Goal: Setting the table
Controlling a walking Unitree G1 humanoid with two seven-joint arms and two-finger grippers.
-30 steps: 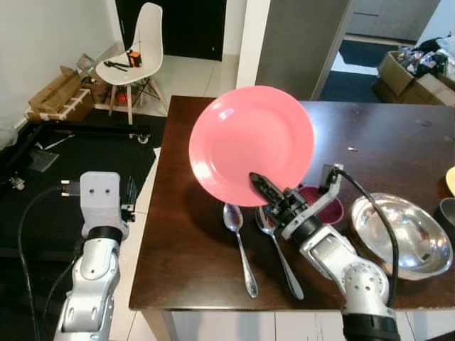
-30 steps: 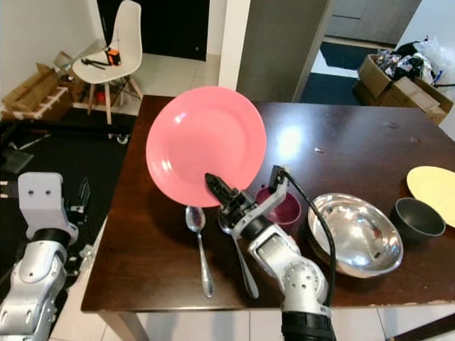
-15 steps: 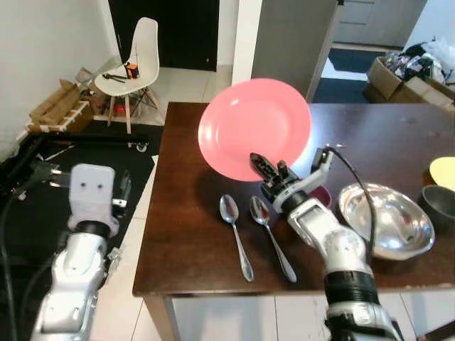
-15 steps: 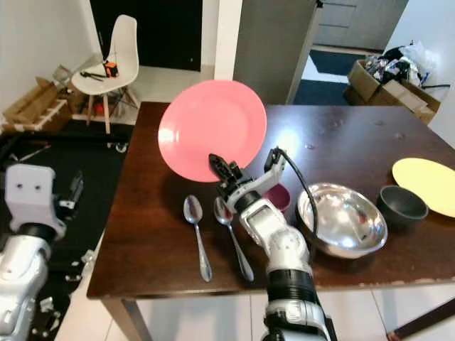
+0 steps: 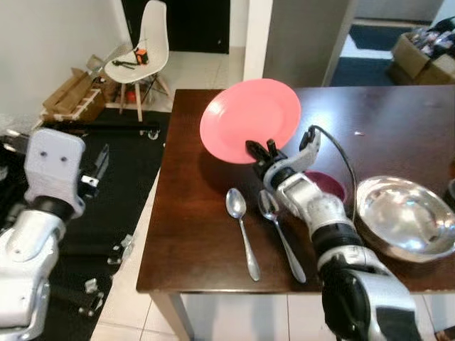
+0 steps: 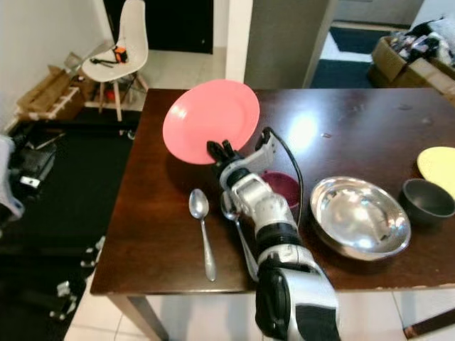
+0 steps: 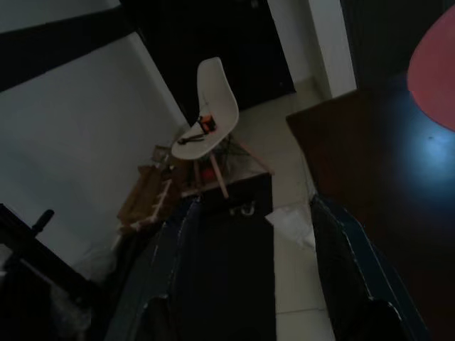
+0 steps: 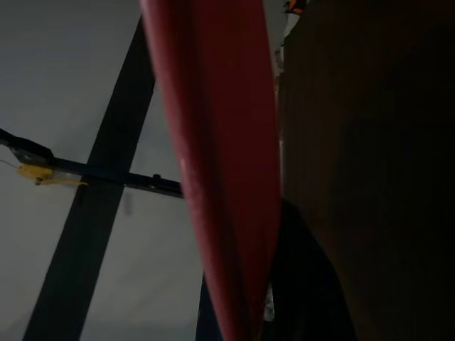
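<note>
**Pink plate held high by its near rim, over the worktop's left half**

Far left, the left end effector [image 7: 245,284] hangs idle off the worktop's side, over the floor, its two dark fingers spread wide with nothing between them. Beyond it a white chair [image 5: 142,42] stands by the doorway.

Moving right onto the dark worktop [image 5: 192,234]: two spoons [image 5: 242,231] lie side by side near the front edge, bowls away from the robot, handles running toward it.

Above and just beyond them is the pink plate [image 5: 249,117], off the wood, tilted only slightly with its face turned upward. Being round, it has no long axis to speak of. The right end effector [image 5: 259,150] has it pinched at the lowest, nearest point of the rim, fingers closed on either side.

Handling call: it looks rigid, glossy and likely breakable, and a one-edge grip leaves most of its weight hanging out past the fingers, so it could pivot or slip. The rim is the only sensible hold.

Further right: a maroon bowl [image 5: 323,186], then a steel bowl [image 5: 405,217], a dark bowl [image 6: 426,199] and a yellow plate [image 6: 437,165].
</note>
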